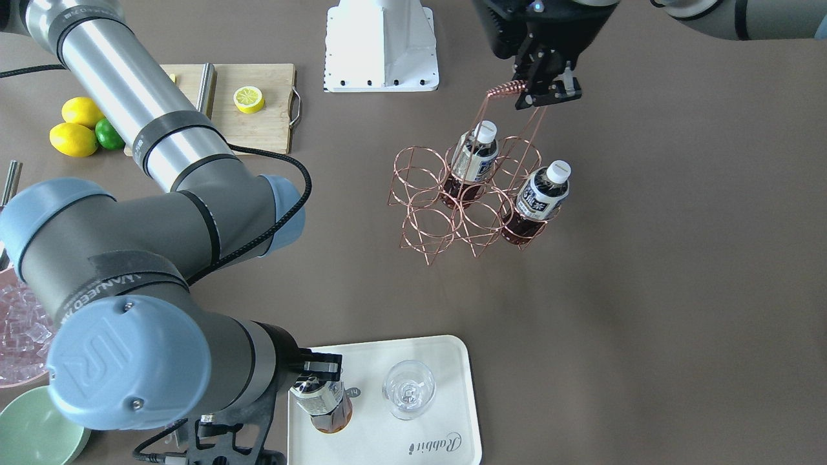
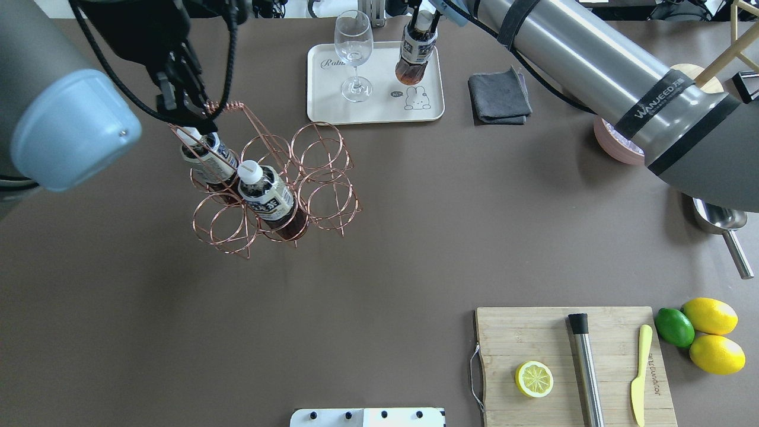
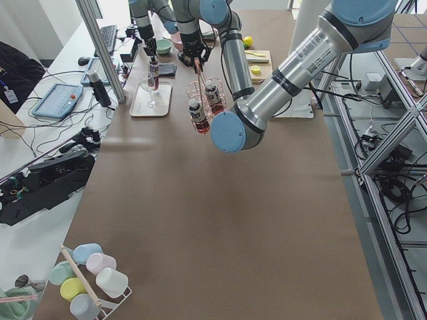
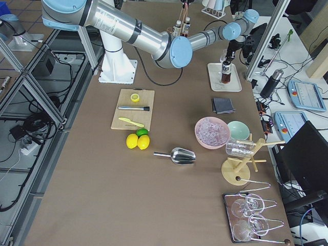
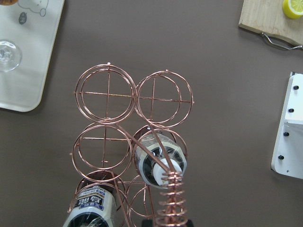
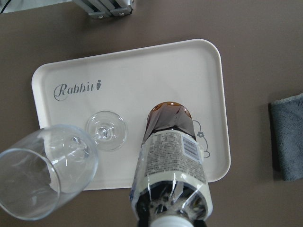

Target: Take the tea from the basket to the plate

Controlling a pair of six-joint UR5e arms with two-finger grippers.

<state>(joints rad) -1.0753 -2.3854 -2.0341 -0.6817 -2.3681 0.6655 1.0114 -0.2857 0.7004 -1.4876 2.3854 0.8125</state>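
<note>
The step in hand looks like setting the tea down on the plate. The bottle hangs straight below the right gripper with its base over the plate's bear-drawing end, and I cannot tell whether it touches down. To do this well, lower it plumb until the base sits flat. Then part the fingers only a little and lift straight up, because the wine glass stands just beside the gripper's load and a sideways exit could knock it. The right gripper is pinched on the tea's cap and neck. The left gripper is pressed onto the coiled handle of the basket, with two like bottles in the cells beneath it.
</note>
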